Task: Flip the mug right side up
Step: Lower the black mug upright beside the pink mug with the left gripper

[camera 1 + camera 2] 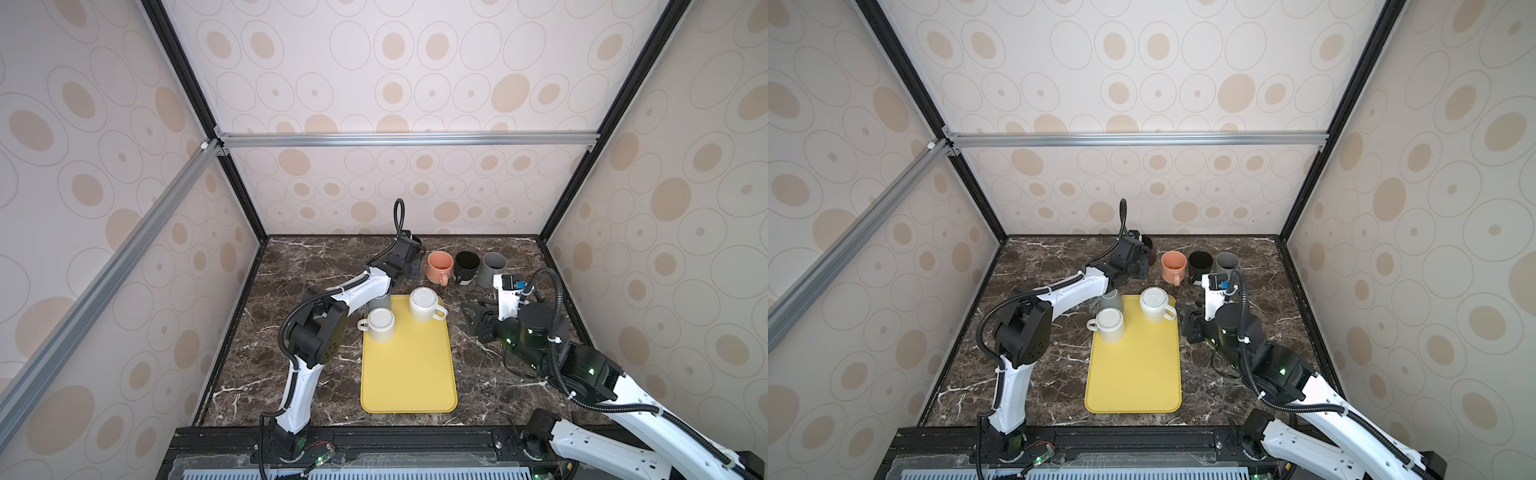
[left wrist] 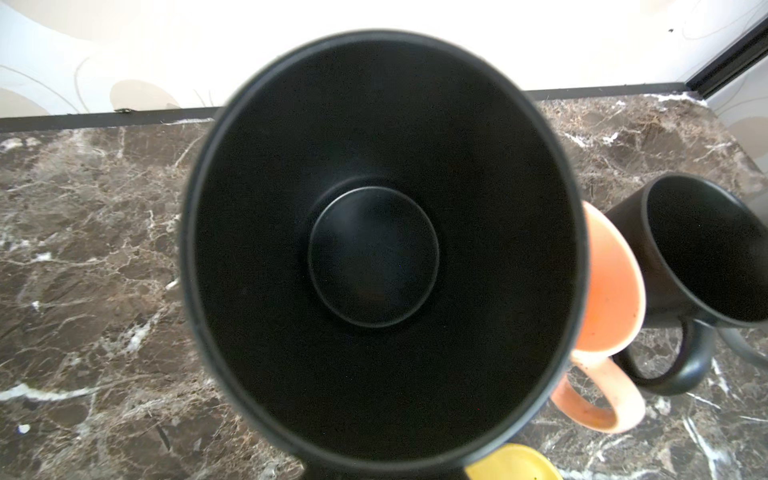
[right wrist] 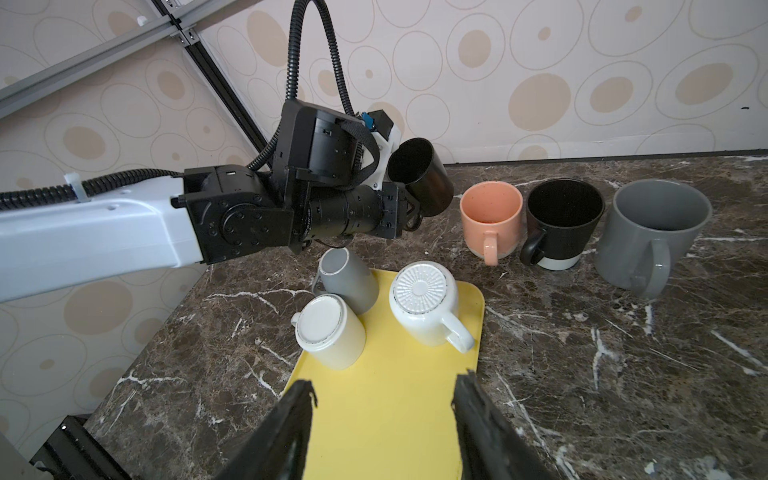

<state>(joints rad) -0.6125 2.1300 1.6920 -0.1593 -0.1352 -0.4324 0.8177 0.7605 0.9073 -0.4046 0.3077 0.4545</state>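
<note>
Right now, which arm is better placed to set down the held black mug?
Left: left end effector grips the black mug beside the orange mug; right end effector hangs open, empty.

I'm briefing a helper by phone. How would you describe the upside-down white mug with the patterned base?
Find the yellow tray on the marble table. At its far end stand upside-down mugs; the white mug is at the right corner. Unlike the smooth-based cream mug and grey mug beside it, its base has a raised sunburst pattern.
</note>
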